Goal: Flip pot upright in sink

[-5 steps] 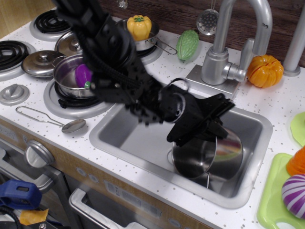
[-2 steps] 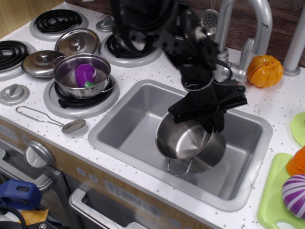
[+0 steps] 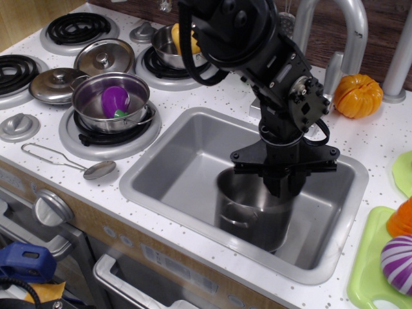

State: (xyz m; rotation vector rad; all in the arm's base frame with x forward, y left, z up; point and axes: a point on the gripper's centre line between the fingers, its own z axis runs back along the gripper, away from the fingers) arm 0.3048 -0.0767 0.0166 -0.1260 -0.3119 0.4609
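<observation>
Pot (image 3: 252,215): tall shiny steel cylinder, standing upright with its mouth up, in the right half of the sink; one thin wire loop handle shows on its near left side.
Sink (image 3: 174,170): grey metal basin with rounded corners, set in the white speckled counter (image 3: 58,183); its left half is bare.
Gripper (image 3: 283,183): black, pointing straight down at the far right part of the pot's rim; it appears clamped on that rim, though the fingertips are hidden against the pot wall.
Arm (image 3: 257,51): black, reaching in from the top of the view, hiding part of the faucet base.
Faucet (image 3: 335,32): silver, arched, behind the sink.
Shallow pot (image 3: 111,103): steel, on the near stove burner, left of the sink, holding a purple vegetable (image 3: 114,98).
Lids (image 3: 103,56): two steel lids on the stove top, beyond and left of the shallow pot.
Ladle (image 3: 67,164): wire-handled, flat on the counter in front of the burner.
Pumpkin (image 3: 358,95): orange, on the counter right of the faucet.
Cutting board (image 3: 370,264): green, at the right edge.
</observation>
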